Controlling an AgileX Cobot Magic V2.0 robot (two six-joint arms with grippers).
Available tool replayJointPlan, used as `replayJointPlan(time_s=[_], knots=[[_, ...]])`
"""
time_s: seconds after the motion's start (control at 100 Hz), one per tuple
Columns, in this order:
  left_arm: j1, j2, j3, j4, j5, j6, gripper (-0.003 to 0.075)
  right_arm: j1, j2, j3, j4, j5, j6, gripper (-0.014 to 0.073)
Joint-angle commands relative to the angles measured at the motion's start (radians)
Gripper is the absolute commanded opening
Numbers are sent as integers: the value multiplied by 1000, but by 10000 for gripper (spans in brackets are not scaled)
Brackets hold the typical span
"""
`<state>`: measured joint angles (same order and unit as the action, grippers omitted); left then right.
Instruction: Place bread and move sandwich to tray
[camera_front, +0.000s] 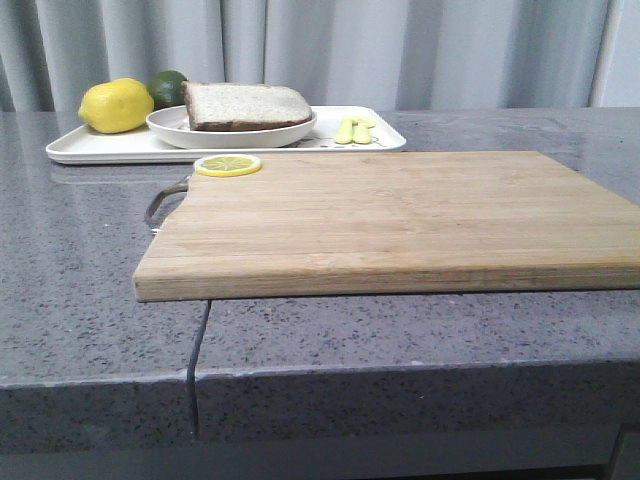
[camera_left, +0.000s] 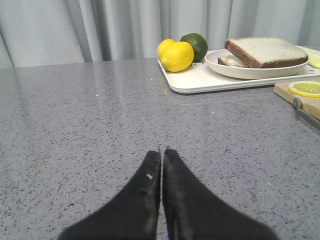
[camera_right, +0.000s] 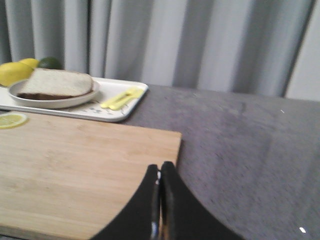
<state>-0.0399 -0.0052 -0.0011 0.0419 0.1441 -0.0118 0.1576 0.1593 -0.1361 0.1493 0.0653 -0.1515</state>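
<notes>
I see a grey speckled stone counter (camera_front: 80, 300) backed by pale curtains (camera_front: 400, 50), with the wooden cutting board (camera_front: 400, 220) set back from its near edge and bare stone to either side. Behind it the tray (camera_front: 100, 148) holds the plate (camera_front: 175, 128) with the sandwich (camera_front: 245, 105), a lemon (camera_front: 115, 105), a lime (camera_front: 168, 85) and yellow cutlery (camera_front: 355, 130). A lemon slice (camera_front: 228, 165) lies on the board's far-left corner; my left gripper (camera_left: 162, 150) hangs over bare counter and my right gripper (camera_right: 160, 165) over the board's corner, both with fingers pressed together, empty.
</notes>
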Motion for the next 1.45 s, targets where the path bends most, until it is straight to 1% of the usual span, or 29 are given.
replayJointPlan(time_s=[0.0,0.06,0.13,0.27,0.44,1.44], knots=[[-8,-30,17,-8,-80,-10,-20,-77,-40,-13,-116,-2,140,-70],[-8,-30,17,-8,-80,-10,-20,-111,-76,8,-140,0,184,-70],[-8,-30,17,-8,-80,-10,-20,-135,-123,36,-149,-4,195,-70],[-8,-30,17,-8,-80,-10,-20,-141,-190,107,-155,-12,195,-70],[-8,-30,17,-8,-80,-10,-20,-141,-189,165,-155,-41,195,-70],[-8,-30,17,-8,-80,-10,-20,-141,-189,165,-165,-47,195,-70]])
